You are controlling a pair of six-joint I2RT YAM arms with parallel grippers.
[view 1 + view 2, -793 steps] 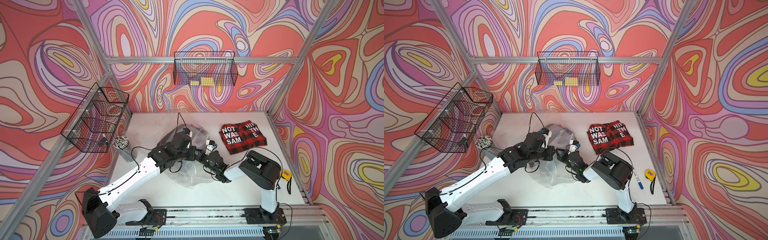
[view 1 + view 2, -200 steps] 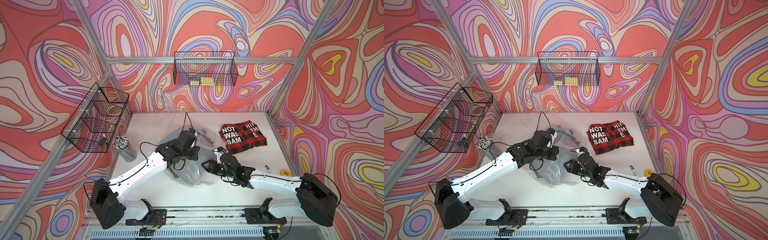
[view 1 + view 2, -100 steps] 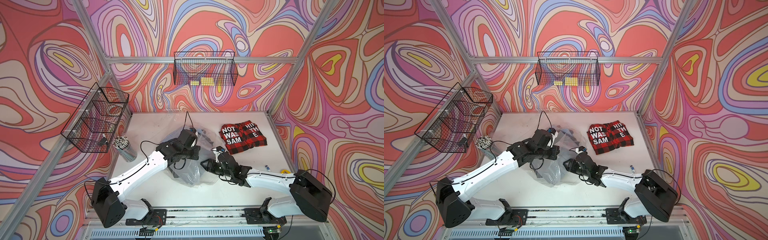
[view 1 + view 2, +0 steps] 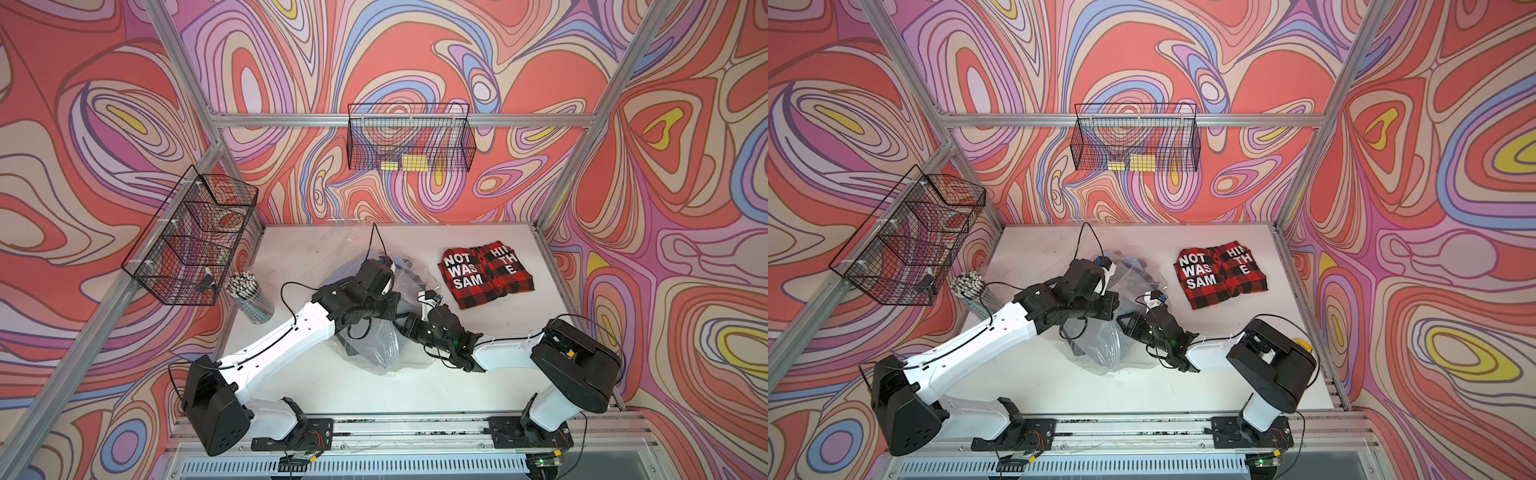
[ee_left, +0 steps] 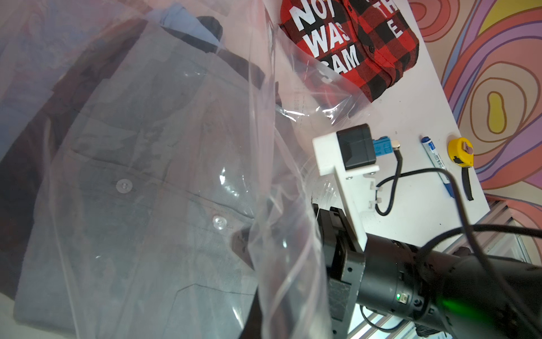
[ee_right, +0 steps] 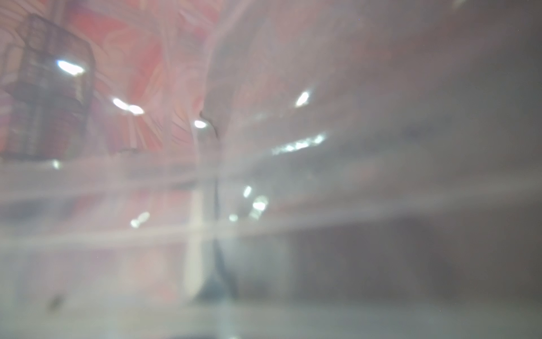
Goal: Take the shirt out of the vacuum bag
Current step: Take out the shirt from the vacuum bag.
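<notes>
The vacuum bag (image 4: pixel 376 353) sits crumpled at mid-bench with a grey buttoned shirt (image 5: pixel 140 182) inside. The left gripper (image 4: pixel 390 311) is clamped on the bag's film, holding it bunched above the bench (image 4: pixel 316 386). The right gripper (image 4: pixel 405 328) meets the bag's right side; blurred plastic hides how wide it stands. A red plaid shirt (image 4: pixel 484 276) lies toward the far right corner.
</notes>
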